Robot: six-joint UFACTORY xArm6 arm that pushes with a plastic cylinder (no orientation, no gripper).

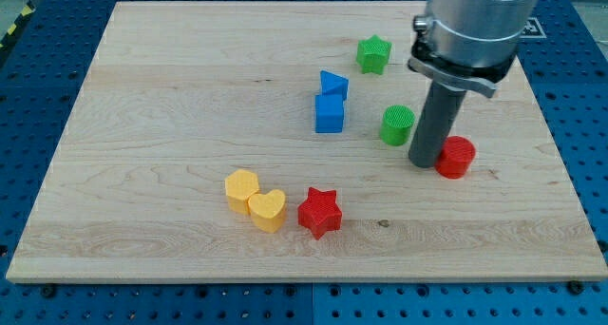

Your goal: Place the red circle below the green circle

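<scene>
The red circle (456, 158) sits on the wooden board at the view's right. The green circle (397, 125) stands up and to the left of it, a short gap away. My tip (424, 162) rests on the board between them, touching the red circle's left side and just below and right of the green circle. The dark rod rises from there to the grey arm body at the view's top right.
A green star (373, 54) lies near the top. A blue triangle (333, 84) and a blue cube (329, 114) sit left of the green circle. A yellow hexagon (241, 189), yellow heart (268, 211) and red star (319, 212) lie at the lower middle.
</scene>
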